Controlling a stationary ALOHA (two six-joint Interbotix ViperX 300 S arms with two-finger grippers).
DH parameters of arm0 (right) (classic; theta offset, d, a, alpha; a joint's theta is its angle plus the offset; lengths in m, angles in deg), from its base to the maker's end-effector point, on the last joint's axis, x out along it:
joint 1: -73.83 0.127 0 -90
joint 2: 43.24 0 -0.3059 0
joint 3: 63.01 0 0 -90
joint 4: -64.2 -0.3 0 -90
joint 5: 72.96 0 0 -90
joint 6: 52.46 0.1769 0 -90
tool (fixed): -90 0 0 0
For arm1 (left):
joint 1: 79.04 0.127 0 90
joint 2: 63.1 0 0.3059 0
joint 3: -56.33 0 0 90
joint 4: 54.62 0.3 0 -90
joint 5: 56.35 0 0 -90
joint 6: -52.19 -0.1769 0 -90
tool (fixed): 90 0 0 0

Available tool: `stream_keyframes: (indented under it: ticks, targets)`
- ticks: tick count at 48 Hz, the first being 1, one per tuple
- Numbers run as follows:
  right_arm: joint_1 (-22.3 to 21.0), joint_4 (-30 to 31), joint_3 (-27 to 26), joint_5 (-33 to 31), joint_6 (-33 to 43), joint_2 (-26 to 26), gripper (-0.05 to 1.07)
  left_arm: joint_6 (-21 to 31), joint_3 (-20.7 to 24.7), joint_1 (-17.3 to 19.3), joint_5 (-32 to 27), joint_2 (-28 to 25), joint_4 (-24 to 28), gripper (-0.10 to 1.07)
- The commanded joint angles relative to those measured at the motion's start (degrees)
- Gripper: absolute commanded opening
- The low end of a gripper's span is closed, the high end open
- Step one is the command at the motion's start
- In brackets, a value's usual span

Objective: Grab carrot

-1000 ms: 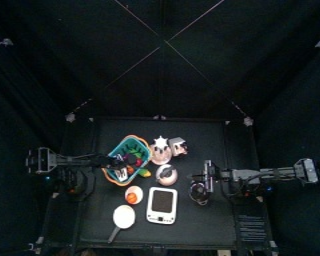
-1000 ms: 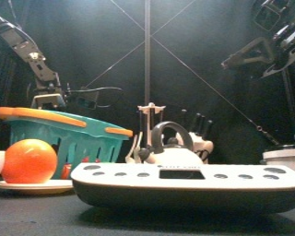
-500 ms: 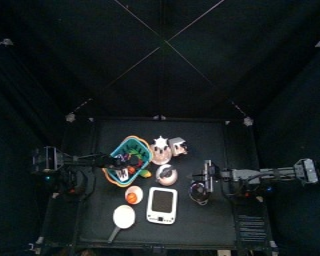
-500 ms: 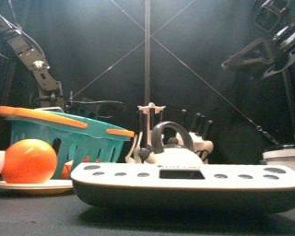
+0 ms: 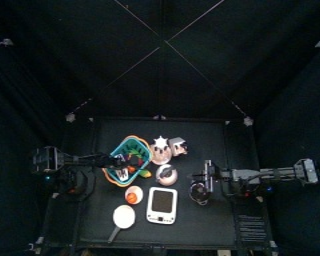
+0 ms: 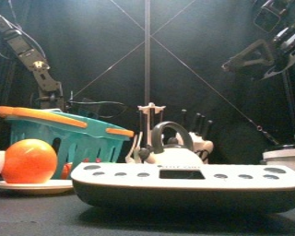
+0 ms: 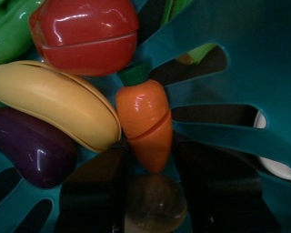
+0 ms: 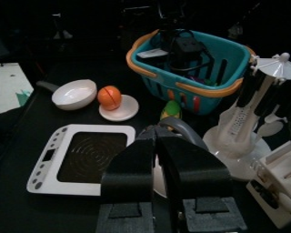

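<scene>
my left gripper (image 8: 173, 38) hangs down into the teal basket (image 5: 127, 153), and its wrist camera looks straight at the toys inside. the carrot (image 7: 145, 124) lies in the basket there, orange with a small green top, its tip pointing toward my left wrist. a yellow banana (image 7: 61, 100) lies against one side of it, touching along the carrot's upper half, and a purple eggplant (image 7: 29, 155) sits just beyond the banana. a red tomato (image 7: 85, 35) sits near the carrot's green end, with something green (image 7: 10, 29) beside it. below the carrot's tip, a pale rounded shape (image 7: 153, 205) shows dimly through the basket floor; i cannot tell what it is. my left jaws show at the bottom of that wrist view, and they are open.

my right gripper (image 8: 167, 136) hovers over the table (image 5: 216, 215), well apart from the basket, jaws pressed together with nothing between them. from there i see the basket with an orange rim, an orange ball (image 8: 109, 96) on a small white plate (image 8: 123, 110), a white frying pan, and a white cooking hob (image 8: 84, 160) with a dark top. a small yellow-green fruit (image 8: 170, 111) lies next to the basket's wall. a white kettle with a grey handle (image 6: 172, 140) stands behind the hob in the front view.
</scene>
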Motion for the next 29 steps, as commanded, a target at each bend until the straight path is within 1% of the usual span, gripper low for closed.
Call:
stream_keyframes:
  ticks: [1,9,21,29]
  targets:
    - [-0.5,0.0,-0.5,0.3,0.0,0.1,0.03,0.1,1.2,-0.4,0.1,3.3,-0.5,0.52]
    - [-0.5,0.0,-0.5,0.3,0.0,0.1,0.03,0.0,0.4,-0.5,0.2,7.4,-1.1,0.52]
    - [-0.6,-0.3,-0.8,0.3,0.1,0.0,0.03,0.0,-2.0,-0.6,0.2,10.7,-1.1,0.52]
    - [-0.6,0.0,-1.0,0.3,0.0,0.0,0.03,0.0,-2.8,-0.6,0.3,13.3,-1.1,0.52]
